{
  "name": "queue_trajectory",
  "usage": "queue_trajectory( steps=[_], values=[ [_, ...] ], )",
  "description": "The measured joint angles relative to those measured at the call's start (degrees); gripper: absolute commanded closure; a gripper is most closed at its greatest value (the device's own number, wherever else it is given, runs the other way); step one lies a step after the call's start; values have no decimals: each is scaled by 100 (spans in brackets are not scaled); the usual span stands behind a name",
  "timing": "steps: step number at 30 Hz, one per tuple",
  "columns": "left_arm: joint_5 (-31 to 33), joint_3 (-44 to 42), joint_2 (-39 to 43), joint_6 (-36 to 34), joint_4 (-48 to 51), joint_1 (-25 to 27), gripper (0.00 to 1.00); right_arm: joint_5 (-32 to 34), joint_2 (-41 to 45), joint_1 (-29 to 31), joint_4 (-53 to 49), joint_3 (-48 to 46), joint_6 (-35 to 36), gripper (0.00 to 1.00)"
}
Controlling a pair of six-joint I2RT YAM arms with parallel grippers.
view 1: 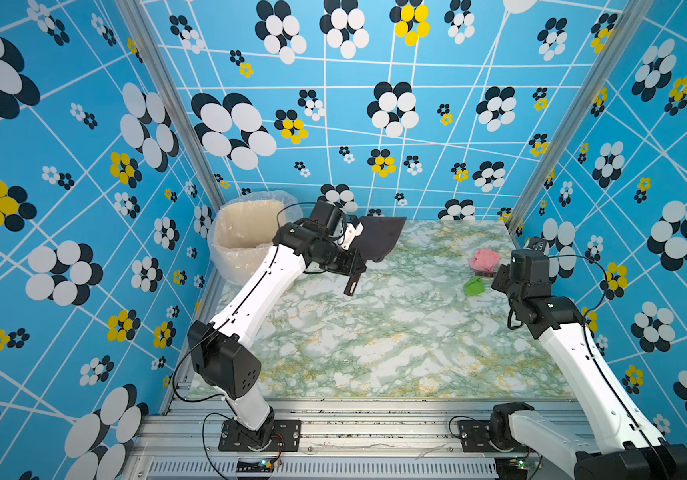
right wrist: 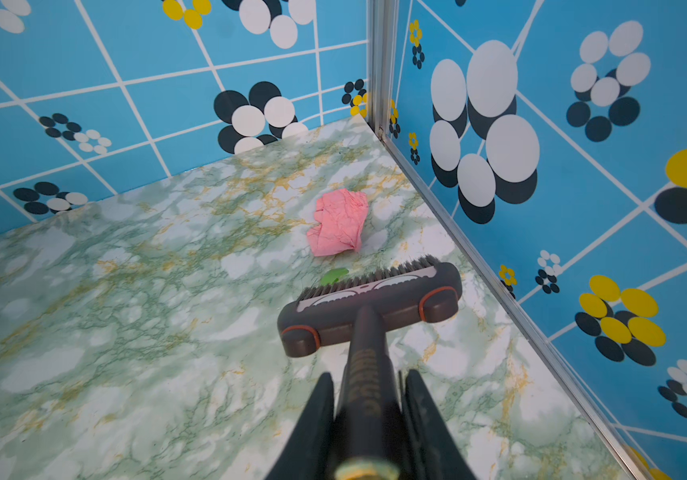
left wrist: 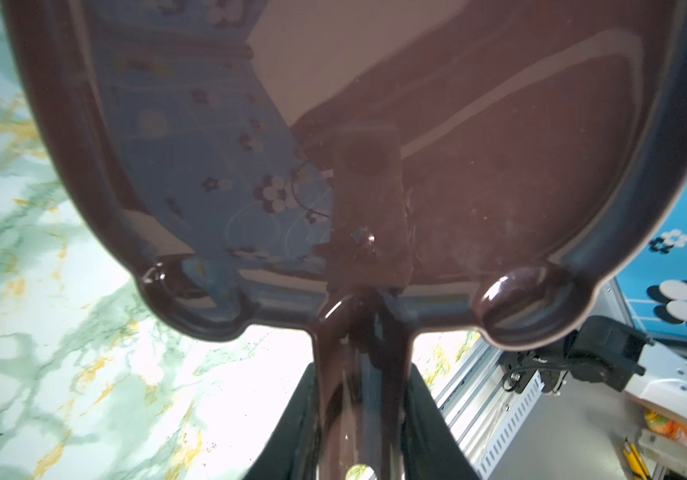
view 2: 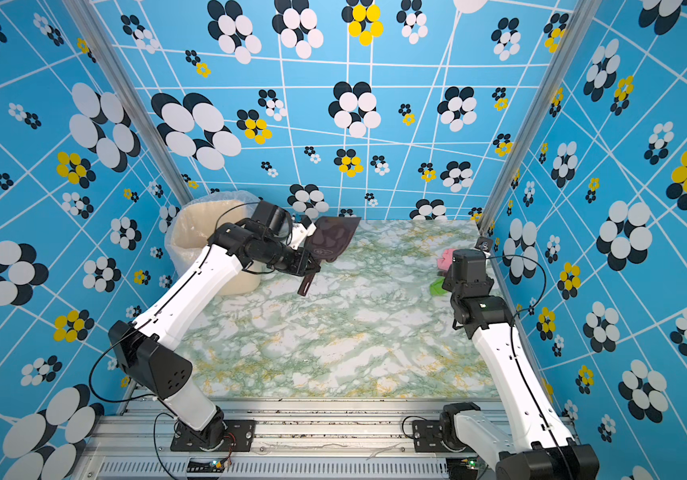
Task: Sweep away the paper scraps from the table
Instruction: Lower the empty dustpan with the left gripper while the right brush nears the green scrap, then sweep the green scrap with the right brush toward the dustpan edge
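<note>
Right wrist view: my right gripper (right wrist: 369, 380) is clamped hard on the handle of the brush (right wrist: 371, 307), with the head low over the table (right wrist: 126, 291) and the bristles facing the far right corner. Only two paper scraps show. The pink scrap (right wrist: 338, 222) lies just beyond the bristles, near the side wall (right wrist: 583, 187). The green scrap (right wrist: 334, 275) sits at the bristle line (touching or not, I cannot tell). My left gripper (left wrist: 360, 374) has its fingers closed on the handle of the dustpan (left wrist: 499, 166), which hangs raised and tilted beside the lined bin (view 1: 246, 241), well apart from both scraps, with no paper visible in it. Judgement: the pan is parked clear to leave sweeping room. The brush should go round to the wall side and draw both scraps inward, and the pan lip must come down flat.
</note>
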State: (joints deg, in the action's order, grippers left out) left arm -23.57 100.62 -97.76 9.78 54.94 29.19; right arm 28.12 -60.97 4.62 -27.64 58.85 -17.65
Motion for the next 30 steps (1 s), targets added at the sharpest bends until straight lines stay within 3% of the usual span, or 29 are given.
queue_trajectory(
  steps=[9,19,30],
  values=[
    [892,-551,-876,-46,-210,1207,100,-592,-138,-407,103,-2,17,100],
    [1770,-597,-1488,-330,-232,1899,100,-767,-302,-431,136,-4,55,100],
    [1991,-518,-1878,-570,9,2232,100,-826,-459,-516,269,-98,201,100]
  ],
)
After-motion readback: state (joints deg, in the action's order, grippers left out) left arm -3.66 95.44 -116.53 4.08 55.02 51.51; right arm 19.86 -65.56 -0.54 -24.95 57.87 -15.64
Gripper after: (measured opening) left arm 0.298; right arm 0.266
